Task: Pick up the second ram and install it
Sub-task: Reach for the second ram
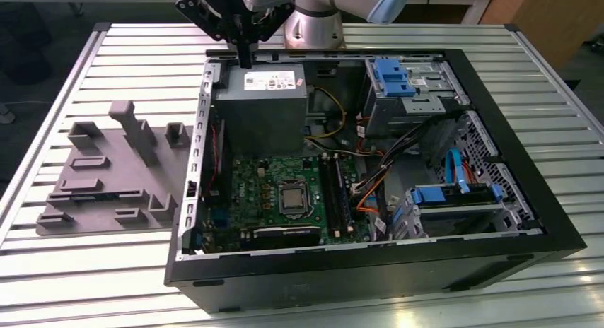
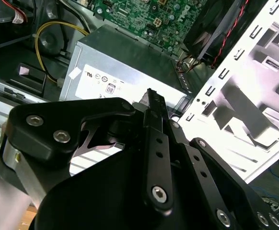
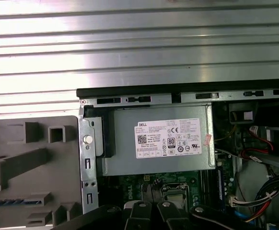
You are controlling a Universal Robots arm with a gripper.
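The second ram is a thin blue-green strip lying in a slot of the grey holder on the exterior view's left, outside the computer case; the first wrist view shows it too. My gripper hangs well above the back edge of the case, over the grey power supply. Its black fingers are pressed together with nothing between them, as the second wrist view shows. The long black memory slots run along the green motherboard inside the case.
The open black case lies on its side on a slatted metal table. Blue drive brackets, cables and a drive cage fill its right half. The power supply label sits just beyond my gripper's links.
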